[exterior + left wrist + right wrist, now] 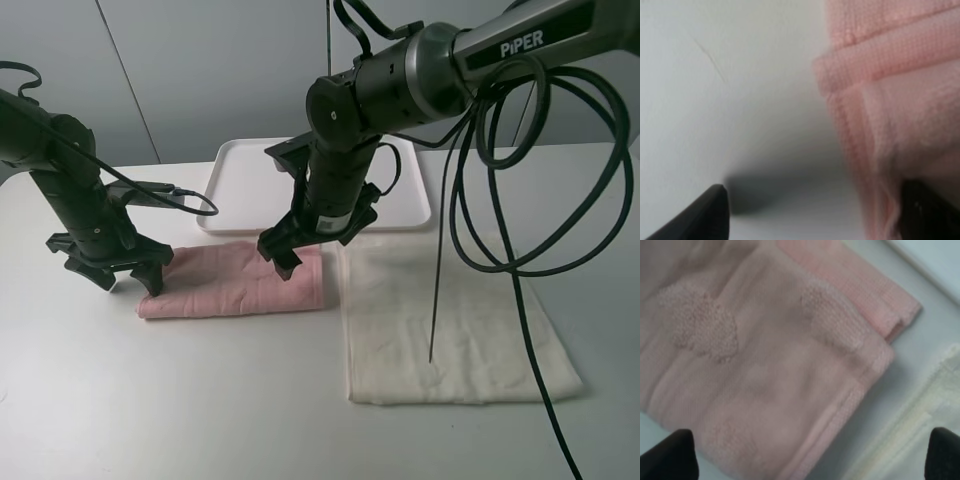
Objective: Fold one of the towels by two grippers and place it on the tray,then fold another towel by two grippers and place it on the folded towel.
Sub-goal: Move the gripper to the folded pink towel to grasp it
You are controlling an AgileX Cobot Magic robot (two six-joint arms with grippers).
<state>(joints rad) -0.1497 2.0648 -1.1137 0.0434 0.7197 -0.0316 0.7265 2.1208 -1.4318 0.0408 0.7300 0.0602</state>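
Note:
The pale pink towel (235,280) lies folded into a long strip on the table in front of the white tray (250,175). My left gripper (127,280) hovers open at the strip's left end. In its wrist view, one finger (710,215) is over bare table and the other (930,210) is at the pink towel's (900,100) edge. My right gripper (312,250) hangs open just above the strip's right end. Its wrist view shows the pink towel's (765,365) layered corner between wide-set fingertips (670,455). The cream-white towel (450,320) lies flat to the right.
The right arm's black cables (500,200) loop over the cream-white towel. A strip of that towel (920,410) and a corner of the tray (935,260) show in the right wrist view. The white table (150,400) stretches toward the front.

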